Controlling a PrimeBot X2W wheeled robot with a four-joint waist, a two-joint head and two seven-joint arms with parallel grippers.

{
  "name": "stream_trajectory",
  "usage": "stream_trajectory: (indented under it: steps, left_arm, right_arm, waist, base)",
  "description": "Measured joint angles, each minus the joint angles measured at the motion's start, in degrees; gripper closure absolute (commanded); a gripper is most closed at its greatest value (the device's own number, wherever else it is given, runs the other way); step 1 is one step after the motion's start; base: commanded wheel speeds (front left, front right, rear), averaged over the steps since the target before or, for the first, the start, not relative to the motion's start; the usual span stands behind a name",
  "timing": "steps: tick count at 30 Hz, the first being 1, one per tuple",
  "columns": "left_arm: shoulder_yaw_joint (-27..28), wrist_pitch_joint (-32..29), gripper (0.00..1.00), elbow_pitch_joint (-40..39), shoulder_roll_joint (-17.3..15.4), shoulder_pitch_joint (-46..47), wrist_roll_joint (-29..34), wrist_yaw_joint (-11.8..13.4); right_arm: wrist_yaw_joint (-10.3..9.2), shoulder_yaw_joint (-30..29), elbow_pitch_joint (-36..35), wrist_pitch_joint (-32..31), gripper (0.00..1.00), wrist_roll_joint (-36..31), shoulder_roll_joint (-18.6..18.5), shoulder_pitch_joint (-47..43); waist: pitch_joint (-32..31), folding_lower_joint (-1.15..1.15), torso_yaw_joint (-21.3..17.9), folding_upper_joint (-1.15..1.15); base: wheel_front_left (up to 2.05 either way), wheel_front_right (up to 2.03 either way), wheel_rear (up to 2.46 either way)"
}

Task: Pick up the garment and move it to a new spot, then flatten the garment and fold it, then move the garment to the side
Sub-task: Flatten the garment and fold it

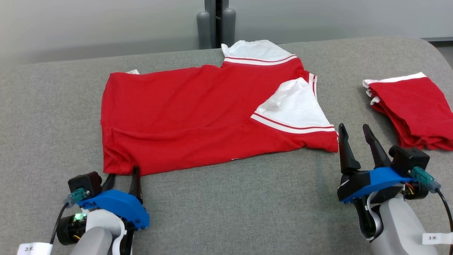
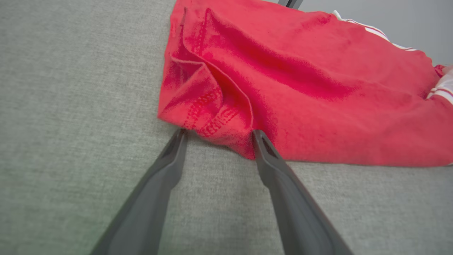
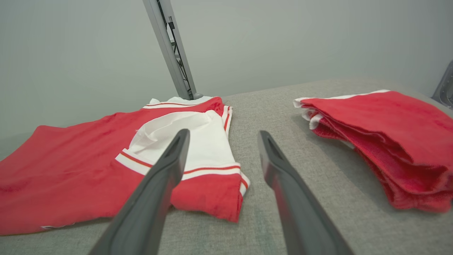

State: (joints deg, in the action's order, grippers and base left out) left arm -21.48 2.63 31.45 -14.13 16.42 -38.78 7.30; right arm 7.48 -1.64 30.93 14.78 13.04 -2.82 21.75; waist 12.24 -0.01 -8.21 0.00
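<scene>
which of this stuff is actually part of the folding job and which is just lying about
Job: red and white garment spread out; left gripper open at its near corner; right gripper open; grey table.
Lying about: folded red stack on the right; grey post behind the table.

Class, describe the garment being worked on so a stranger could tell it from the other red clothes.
Start with the grey fabric-covered table. Near its middle lies the garment, a red shirt with white sleeves edged in stripes. Unlike the folded red stack on the right, it is spread out wide.
</scene>
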Motion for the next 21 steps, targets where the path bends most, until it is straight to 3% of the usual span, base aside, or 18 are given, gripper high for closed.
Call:
stream_trajectory:
  steps: [7, 8, 9, 10, 12, 13, 21]
  left_arm:
    - [2.7, 2.0, 0.0, 1.8, 0.7, 1.7, -2.8, -0.1]
    - [3.0, 2.3, 0.08, 2.0, 0.7, 1.7, -3.0, -0.2]
    - [3.3, 2.6, 0.23, 2.3, 0.7, 1.8, -3.1, -0.3]
    - [3.5, 2.9, 0.54, 2.5, 0.6, 2.1, -3.3, -0.3]
    - [3.8, 3.1, 0.91, 2.9, 0.5, 2.5, -3.7, -0.9]
    - [3.9, 3.4, 1.0, 3.0, 0.6, 2.5, -4.1, -1.4]
    - [4.1, 4.6, 1.0, 3.7, 1.0, 3.5, -5.2, -3.7]
  right_arm:
    - [0.01, -0.3, 1.5, -2.0, 0.0, -1.2, 0.0, 0.0]
    - [0.01, -0.5, 2.0, -2.4, 0.0, -1.6, 0.0, 0.0]
    - [0.01, -0.6, 2.5, -2.7, 0.0, -1.8, 0.0, 0.0]
    - [0.0, -0.8, 3.1, -3.2, 0.0, -1.9, 0.0, 0.0]
    - [0.01, -1.1, 4.2, -3.8, 0.0, -2.3, 0.0, 0.0]
    - [0.0, -1.2, 4.7, -4.2, 0.0, -2.3, 0.0, 0.2]
    - [0.0, -1.8, 8.9, -5.1, 0.0, -2.3, 0.0, 1.9]
  waist:
    - [0.8, 0.0, 0.0, 0.0]
    - [0.8, 0.0, 0.0, 0.0]
    - [0.9, 0.0, 0.1, 0.0]
    - [1.0, 0.01, 0.3, 0.0]
    - [1.2, 0.0, 0.5, 0.0]
    - [1.3, 0.0, 0.6, 0.0]
    - [1.9, 0.01, 1.4, 0.0]
  base:
    - [0.0, 0.0, 0.0]
    - [0.0, 0.0, 0.0]
    - [0.0, 0.0, 0.0]
    - [0.0, 0.0, 0.0]
    - [0.0, 0.0, 0.0]
    - [0.0, 0.0, 0.0]
    - [0.0, 0.0, 0.0]
